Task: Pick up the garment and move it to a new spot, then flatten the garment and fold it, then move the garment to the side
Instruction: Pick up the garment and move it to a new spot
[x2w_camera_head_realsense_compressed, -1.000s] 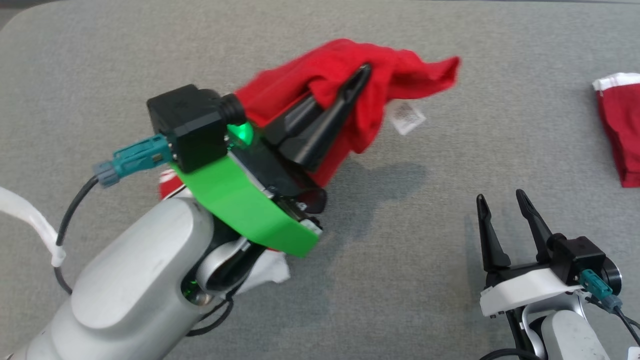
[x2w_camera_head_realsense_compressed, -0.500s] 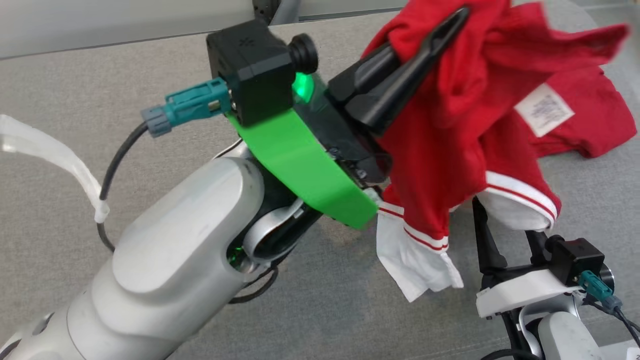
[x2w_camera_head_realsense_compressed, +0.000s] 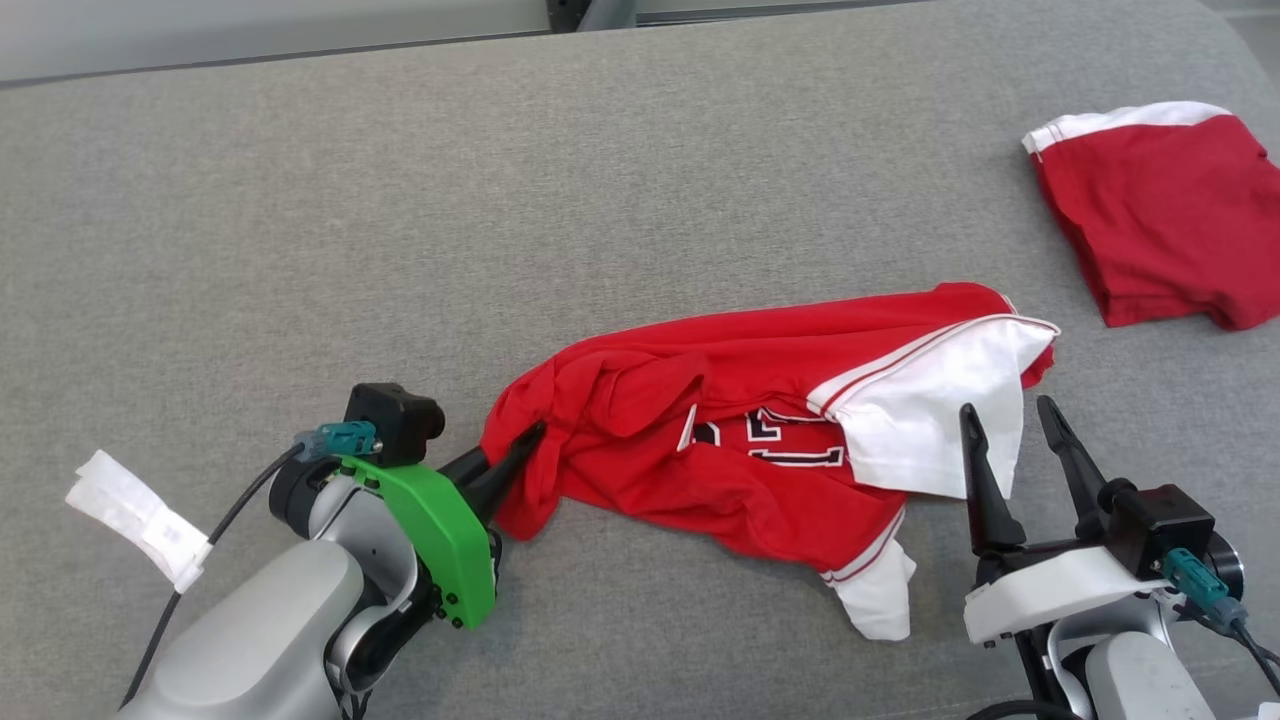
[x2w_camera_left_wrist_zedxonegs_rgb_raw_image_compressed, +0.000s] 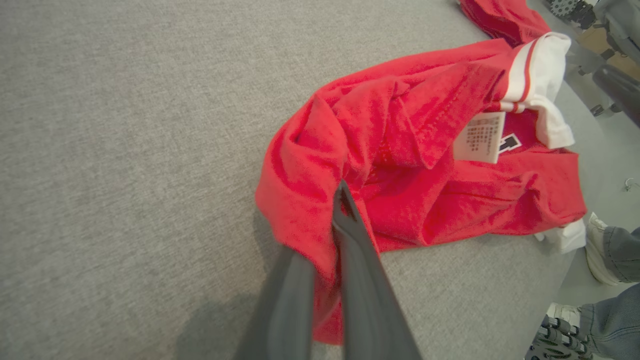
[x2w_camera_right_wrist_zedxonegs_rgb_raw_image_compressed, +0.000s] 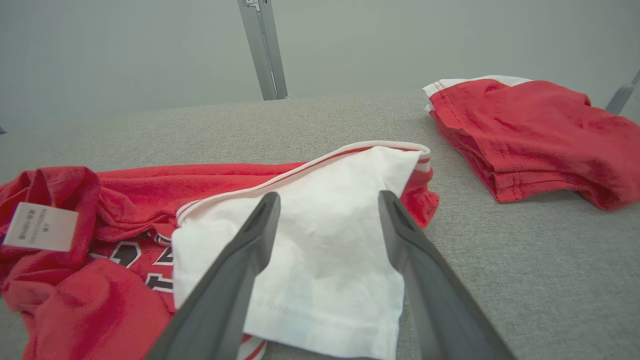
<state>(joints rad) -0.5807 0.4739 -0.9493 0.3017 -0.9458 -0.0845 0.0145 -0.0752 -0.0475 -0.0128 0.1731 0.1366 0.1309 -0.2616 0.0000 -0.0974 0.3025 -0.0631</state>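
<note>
Flattening step. My left gripper (x2w_camera_head_realsense_compressed: 530, 437) clamps the shirt (x2w_camera_head_realsense_compressed: 700, 375) at its edge; my right gripper (x2w_camera_head_realsense_compressed: 1005, 407) (fully open, empty) should next grasp the sleeve (x2w_camera_head_realsense_compressed: 915, 425).

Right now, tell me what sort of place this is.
Probably a robot test station for folding clothes, not a home: a wide grey fabric-covered table, a crumpled red jersey near a folded red garment, and a bare wall with a metal post behind.

Grey fabric surface (x2w_camera_head_realsense_compressed: 300, 200): crumpled red jersey (x2w_camera_head_realsense_compressed: 700, 470) centre; folded red garment (x2w_camera_head_realsense_compressed: 1160, 220) far right.
</note>
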